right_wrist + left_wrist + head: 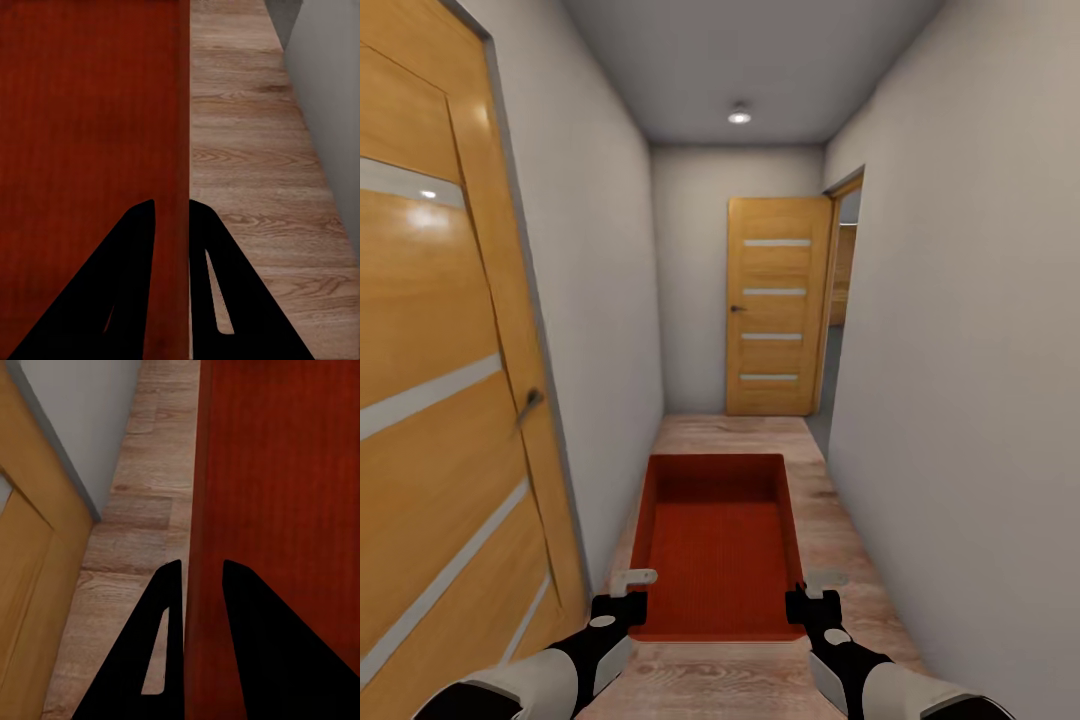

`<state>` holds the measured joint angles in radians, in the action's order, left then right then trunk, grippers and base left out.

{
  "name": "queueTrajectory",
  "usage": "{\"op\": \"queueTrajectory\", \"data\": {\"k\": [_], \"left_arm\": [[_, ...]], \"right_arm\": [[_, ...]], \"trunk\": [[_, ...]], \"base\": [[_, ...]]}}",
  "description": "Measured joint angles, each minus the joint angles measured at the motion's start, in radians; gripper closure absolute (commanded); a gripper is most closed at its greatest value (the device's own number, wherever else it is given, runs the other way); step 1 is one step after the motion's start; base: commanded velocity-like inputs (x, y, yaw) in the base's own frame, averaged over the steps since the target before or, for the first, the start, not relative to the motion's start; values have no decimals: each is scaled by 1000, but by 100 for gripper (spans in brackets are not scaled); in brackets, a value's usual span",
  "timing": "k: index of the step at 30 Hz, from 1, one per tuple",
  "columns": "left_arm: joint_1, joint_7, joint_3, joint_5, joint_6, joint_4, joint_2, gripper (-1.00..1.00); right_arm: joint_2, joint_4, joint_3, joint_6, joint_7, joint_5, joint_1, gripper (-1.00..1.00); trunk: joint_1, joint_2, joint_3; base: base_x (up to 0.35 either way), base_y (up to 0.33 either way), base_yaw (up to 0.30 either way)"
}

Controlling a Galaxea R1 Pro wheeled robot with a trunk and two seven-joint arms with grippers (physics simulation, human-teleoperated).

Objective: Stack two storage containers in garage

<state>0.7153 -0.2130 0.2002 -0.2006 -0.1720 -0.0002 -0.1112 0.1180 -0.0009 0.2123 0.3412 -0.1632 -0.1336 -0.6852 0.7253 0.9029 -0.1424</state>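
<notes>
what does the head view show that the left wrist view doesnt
Head view alone: the whole open storage container carried between both hands, the right hand on its right wall, the far wooden door at the end of the hallway, and the ceiling light.

Left wrist view alone: a close look at the left hand, one finger on each side of the container's left wall.

Both: the container, the left hand, the wood plank flooring, the grey wall and the near wooden door on the robot's left.
</notes>
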Motion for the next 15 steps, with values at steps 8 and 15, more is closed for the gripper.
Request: {"op": "queueTrajectory", "data": {"k": [8,15], "left_arm": [[0,0,0,0,0,0,0,100],[0,0,0,0,0,0,0,100]], "right_arm": [[0,0,0,0,0,0,0,100],[0,0,0,0,0,0,0,100]], "trunk": [[0,0,0],[0,0,0]], "base": [[305,-122,0],[305,-122,0]]}}
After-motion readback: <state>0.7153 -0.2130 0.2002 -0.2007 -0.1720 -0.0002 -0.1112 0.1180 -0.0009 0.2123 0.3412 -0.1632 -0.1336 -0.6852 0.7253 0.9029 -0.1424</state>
